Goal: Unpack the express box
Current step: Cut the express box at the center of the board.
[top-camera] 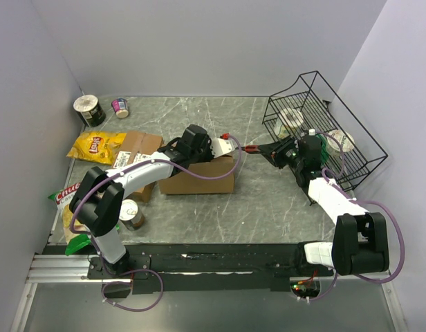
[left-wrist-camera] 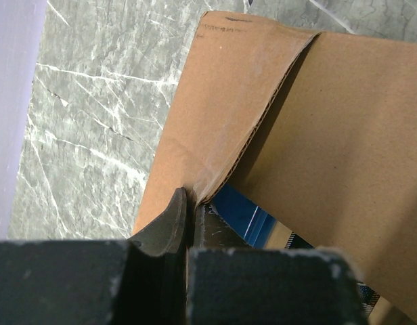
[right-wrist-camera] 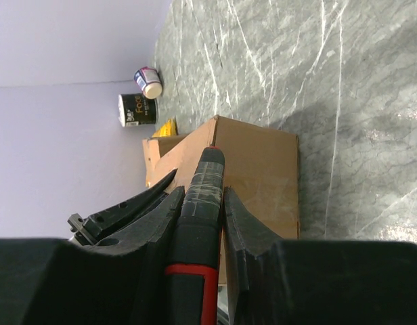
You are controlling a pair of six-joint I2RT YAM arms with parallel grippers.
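The brown cardboard express box (top-camera: 199,174) sits mid-table, with one flap (top-camera: 140,145) folded out to the left. My left gripper (top-camera: 230,149) is at the box's right top edge, shut on the corner of a cardboard flap (left-wrist-camera: 222,122). Its fingers (left-wrist-camera: 169,223) pinch that edge. Under the lifted flap a blue item (left-wrist-camera: 244,215) shows inside the box. My right gripper (top-camera: 270,149) hovers just right of the box, shut on a black tool with red trim (right-wrist-camera: 202,196). The tool's tip (top-camera: 251,147) points at the box (right-wrist-camera: 259,169).
A black wire basket (top-camera: 337,149) holding containers stands at the back right. At the back left are a dark can (top-camera: 90,109) and a small cup (top-camera: 120,106). A yellow chips bag (top-camera: 95,146), a snack bag (top-camera: 63,197) and a can (top-camera: 131,213) lie left of the box.
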